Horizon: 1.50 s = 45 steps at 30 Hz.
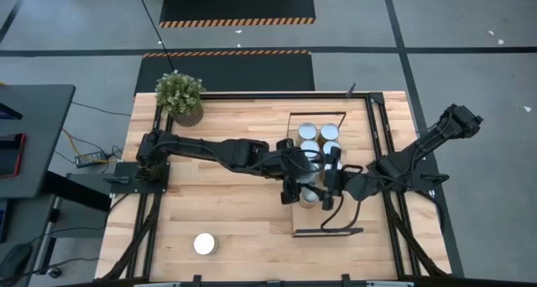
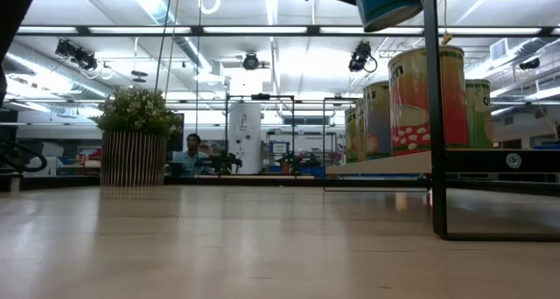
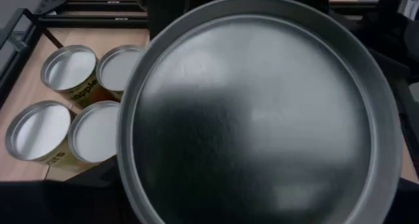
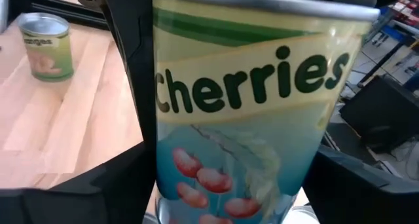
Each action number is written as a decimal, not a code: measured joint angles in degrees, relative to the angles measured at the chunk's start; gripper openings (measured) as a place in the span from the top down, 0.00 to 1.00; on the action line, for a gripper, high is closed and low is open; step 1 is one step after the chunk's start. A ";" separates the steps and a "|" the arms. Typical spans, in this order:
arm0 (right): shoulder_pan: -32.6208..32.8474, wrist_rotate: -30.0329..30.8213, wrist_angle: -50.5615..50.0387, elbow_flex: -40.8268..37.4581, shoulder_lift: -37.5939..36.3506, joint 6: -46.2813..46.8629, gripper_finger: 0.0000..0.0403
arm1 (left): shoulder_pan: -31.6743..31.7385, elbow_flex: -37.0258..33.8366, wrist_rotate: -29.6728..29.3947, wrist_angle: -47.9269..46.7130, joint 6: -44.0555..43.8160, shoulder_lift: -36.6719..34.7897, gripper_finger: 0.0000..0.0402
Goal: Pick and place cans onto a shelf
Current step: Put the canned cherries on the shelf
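Looking straight down, spotted the right gripper (image 1: 329, 186) over the middle stretch of the shelf (image 1: 327, 221), reaching in from the right side of the table (image 1: 235, 220). Saw it clamped on a cherries can (image 4: 242, 119), one dark finger pressed against each side of the label in the right wrist view. Caught that same can (image 2: 387, 6) from table height too, teal bottom hanging clear above the shelf board (image 2: 490, 162), not touching it. Found the left gripper (image 1: 295, 185) right beside it, stretched all the way across from the left. Found that one open, honestly. Got four cans from the left wrist view beside one big silver lid (image 3: 258, 112) filling most of it. Counted four cans (image 1: 319, 138) parked two by two at the far end of the shelf, lids up (image 3: 72, 119), standing close together. Noticed a couple more tucked under the grippers, mostly hidden. Also noted a white-topped can (image 1: 205, 244) off alone on the near left part of the table, well apart from everything else. Clocked a potted plant (image 1: 180, 96) sitting at the far left corner.
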 joint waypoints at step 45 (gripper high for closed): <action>0.78 -0.36 -7.81 -0.08 -4.14 5.21 0.21 | 3.03 -0.05 5.48 3.73 9.76 -0.48 0.07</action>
